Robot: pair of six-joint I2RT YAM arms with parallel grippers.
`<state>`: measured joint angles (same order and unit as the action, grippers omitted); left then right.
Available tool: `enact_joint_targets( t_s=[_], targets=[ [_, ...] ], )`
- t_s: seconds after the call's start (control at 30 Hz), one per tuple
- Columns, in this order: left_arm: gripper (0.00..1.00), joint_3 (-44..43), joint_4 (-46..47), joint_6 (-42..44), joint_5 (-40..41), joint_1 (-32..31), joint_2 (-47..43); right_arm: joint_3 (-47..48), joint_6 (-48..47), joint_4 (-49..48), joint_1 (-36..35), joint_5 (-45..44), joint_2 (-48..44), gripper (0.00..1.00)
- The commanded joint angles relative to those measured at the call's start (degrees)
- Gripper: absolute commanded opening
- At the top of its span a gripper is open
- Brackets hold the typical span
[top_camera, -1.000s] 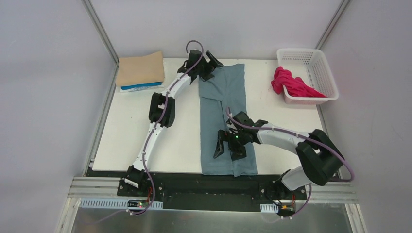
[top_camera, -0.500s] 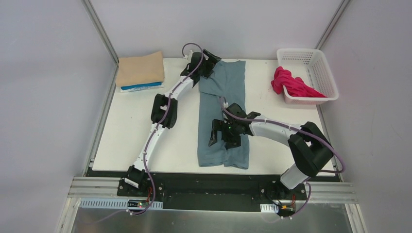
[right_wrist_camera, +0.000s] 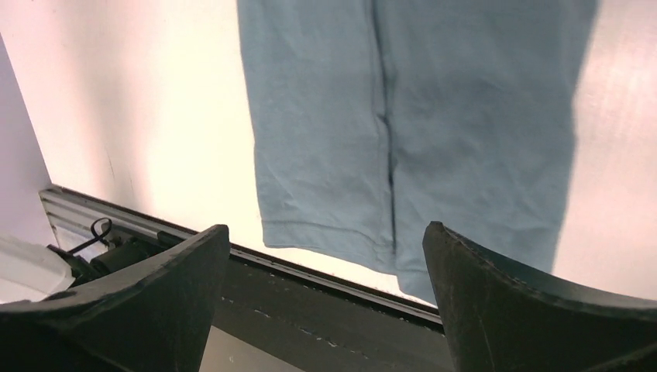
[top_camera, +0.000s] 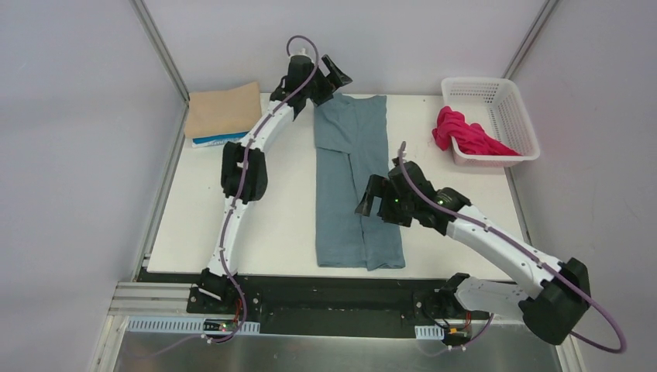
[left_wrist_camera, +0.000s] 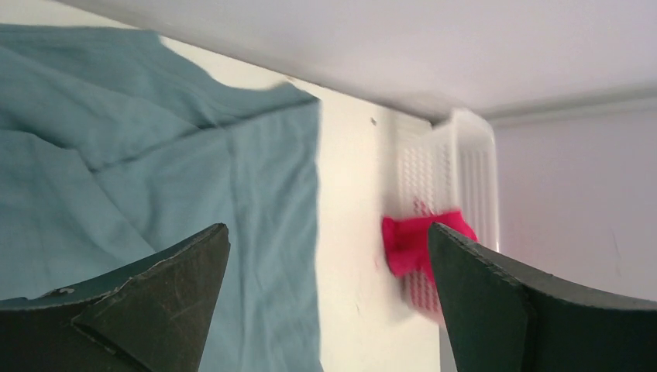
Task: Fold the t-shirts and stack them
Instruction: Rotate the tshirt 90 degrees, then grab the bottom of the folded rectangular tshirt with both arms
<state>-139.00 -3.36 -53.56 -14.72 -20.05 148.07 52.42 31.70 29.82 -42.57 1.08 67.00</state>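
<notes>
Both were spread open, nothing gripped: left gripper (top_camera: 331,77) and right gripper (top_camera: 370,205). Teal tee (top_camera: 345,178) was laid at the front edge of the desk (top_camera: 201,232), so its hem could get dragged off.

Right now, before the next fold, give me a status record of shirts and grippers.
teal shirt: flat on table, folded lengthwise into a strip
tan shirt: folded, on the bright blue shirt, far left corner
magenta shirt: crumpled, hanging over basket edge
left gripper: open, empty, above strip's far end
right gripper: open, empty, above strip's near half
</notes>
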Motion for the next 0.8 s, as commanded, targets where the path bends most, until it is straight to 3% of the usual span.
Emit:
enact_joint_targets(
  t_s=[0.0,0.07,0.1,0.27,0.37,0.6,0.67,0.77],
  targets=[
    [0.99,7.3,-6.8,9.5,-10.7,-0.7,-17.9,-3.6,4.0,7.0,2.4,-7.0,-6.3,1.00],
    [0.99,18.1,-8.8,12.5,-12.8,-1.1,-26.2,-6.3,5.4,7.7,5.3,-5.8,-8.6,1.00],
    [0.99,28.0,-9.1,14.1,-12.5,-1.6,-31.4,-7.5,5.4,8.1,7.1,-4.0,-9.8,1.00],
    [0.99,64.2,-10.3,17.1,5.1,-9.4,-56.4,-13.3,3.6,9.5,13.2,4.6,-12.3,0.99],
    [0.99,79.1,-10.8,13.5,8.0,-14.6,-66.2,-16.1,2.5,10.7,14.0,6.6,-13.7,0.99],
    [0.99,96.8,-14.5,6.5,6.1,-25.7,-78.5,-20.9,3.1,12.9,14.5,8.7,-16.5,0.95],
    [0.99,99.5,-16.0,5.1,5.9,-27.5,-79.3,-22.3,4.5,13.0,14.6,8.0,-18.0,0.92],
    [0.92,102.1,-16.3,2.6,5.6,-29.3,-77.6,-24.3,7.3,13.5,14.7,4.6,-20.4,0.85]
  ],
)
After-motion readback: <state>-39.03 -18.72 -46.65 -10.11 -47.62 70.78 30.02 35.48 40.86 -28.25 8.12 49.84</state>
